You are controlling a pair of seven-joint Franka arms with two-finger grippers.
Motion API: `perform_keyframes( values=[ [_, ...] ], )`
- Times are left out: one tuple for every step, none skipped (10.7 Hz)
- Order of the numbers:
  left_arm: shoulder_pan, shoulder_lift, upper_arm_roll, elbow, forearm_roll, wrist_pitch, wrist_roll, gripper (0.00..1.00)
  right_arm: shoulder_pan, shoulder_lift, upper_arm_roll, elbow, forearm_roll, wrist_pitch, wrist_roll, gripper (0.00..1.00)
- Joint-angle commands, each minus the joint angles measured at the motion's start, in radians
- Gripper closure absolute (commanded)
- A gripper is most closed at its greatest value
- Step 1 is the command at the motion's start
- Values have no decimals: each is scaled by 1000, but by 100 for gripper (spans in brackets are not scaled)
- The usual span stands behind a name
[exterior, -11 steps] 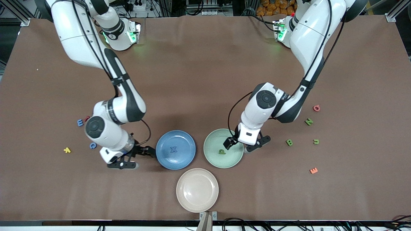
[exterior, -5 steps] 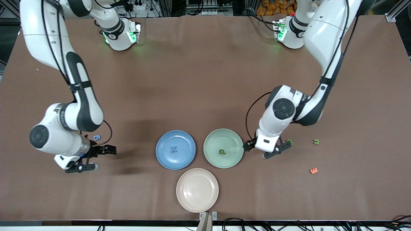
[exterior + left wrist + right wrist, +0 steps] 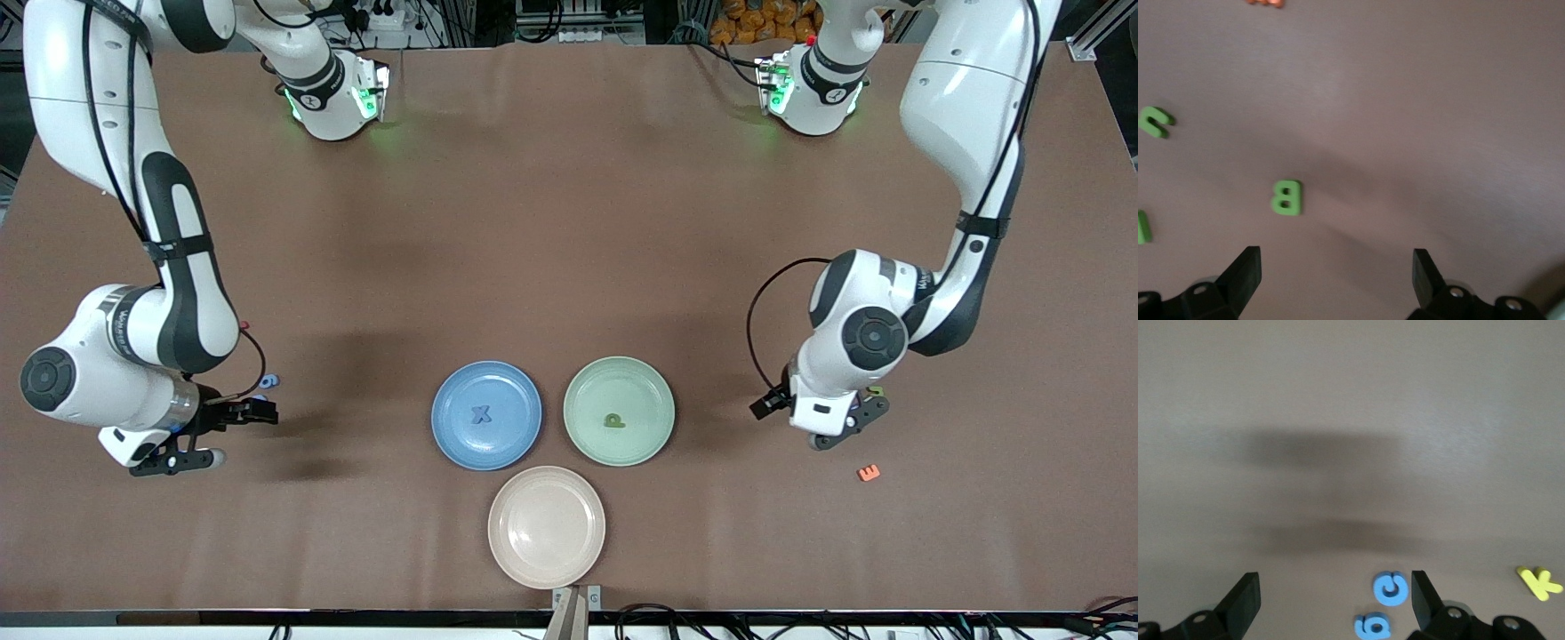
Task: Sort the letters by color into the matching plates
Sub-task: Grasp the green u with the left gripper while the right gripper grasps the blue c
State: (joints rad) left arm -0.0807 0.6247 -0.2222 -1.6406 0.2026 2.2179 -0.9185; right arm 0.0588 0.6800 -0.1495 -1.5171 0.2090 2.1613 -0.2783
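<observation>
blue plate (image 3: pixel 486 415) sits low centre of the front frame with a blue x (image 3: pixel 481 413) in it. pale green plate (image 3: pixel 619 411) is just beside it toward the left arm's end, holding a green p (image 3: pixel 613 420). cream plate (image 3: pixel 546 526) lies nearer the camera, below the gap between the two.

right gripper (image 3: pixel 212 436), lower left of the front frame, jaws wide apart, holding nothing. its wrist view shows a blue c (image 3: pixel 1391 589) and a blue 6-shaped piece (image 3: pixel 1373 626) between the fingers, and a yellow k (image 3: pixel 1539 582) at the lower right edge.

left gripper (image 3: pixel 813 420), lower right of the front frame, jaws also spread, empty. its wrist view shows a green b (image 3: pixel 1286 197) mid-left, a green u (image 3: pixel 1154 123) at the left edge, another green piece (image 3: pixel 1143 227) cut off by the frame, and an orange piece (image 3: pixel 1265 3) at the top edge. in the front view an orange e (image 3: pixel 869 473) lies just below that gripper.
</observation>
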Motion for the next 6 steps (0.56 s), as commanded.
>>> perform_keyframes(
  values=[
    [85,-94,-60,-190,23,127,20,0,-42,-13,8,-52,-13,50,4,0],
    [85,-105,-59,-217,21,149,6,0,-51,-13,8,-77,-5,87,13,0],
    [94,-103,-55,-217,21,149,-14,0,-57,-11,8,-103,0,116,16,0],
    [114,-99,-55,-217,24,149,-16,0,-65,-11,8,-123,1,133,24,0],
    [128,-89,-54,-216,52,152,-2,0,-66,-11,8,-136,1,144,43,0],
    [149,-65,-54,-206,125,154,3,0,-63,-10,8,-149,1,158,57,0]
  ],
)
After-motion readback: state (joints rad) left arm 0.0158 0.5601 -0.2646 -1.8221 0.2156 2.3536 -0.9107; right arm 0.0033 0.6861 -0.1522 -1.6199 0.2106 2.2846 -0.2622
